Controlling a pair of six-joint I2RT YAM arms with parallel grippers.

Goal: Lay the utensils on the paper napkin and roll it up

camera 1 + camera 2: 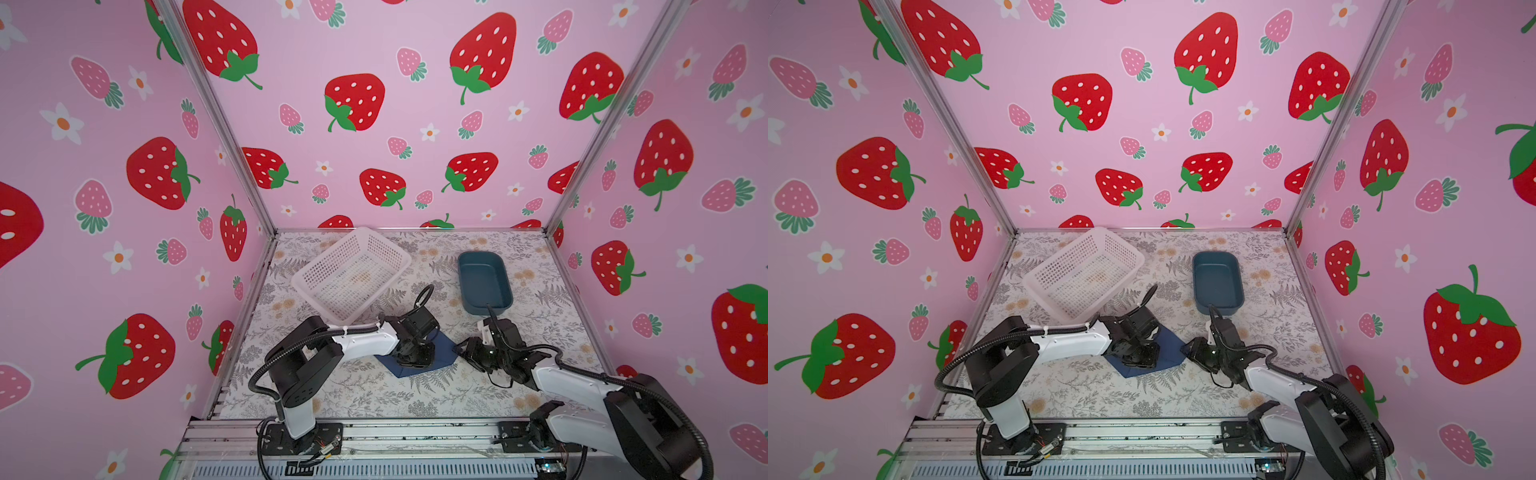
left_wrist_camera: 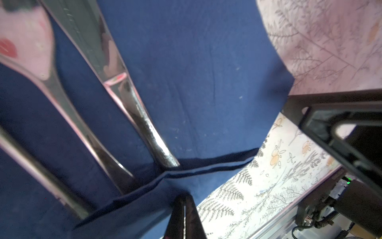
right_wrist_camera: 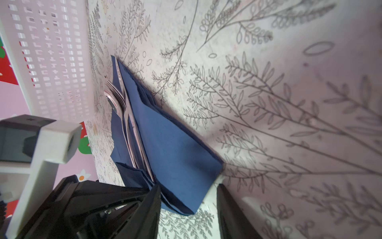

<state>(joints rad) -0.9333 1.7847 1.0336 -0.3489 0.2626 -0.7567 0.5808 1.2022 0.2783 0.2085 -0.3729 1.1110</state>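
Where strawberry walls (image 1: 374, 104) enclose fern-print tabletop (image 1: 415, 395) | left claw (image 2: 184, 198) closed | right claw (image 3: 188, 187) spread

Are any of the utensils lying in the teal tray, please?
No, the teal tray is empty in a top view, and the utensils lie on the navy napkin in the right wrist view.

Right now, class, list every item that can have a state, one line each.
paper napkin: spread out, one edge folded over, not rolled.
utensils: lying side by side on the napkin, handle ends under the fold.
left gripper: shut, tips at the napkin's fold.
right gripper: open around the napkin's corner.
white basket: upright, looks empty.
teal tray: upright, empty.
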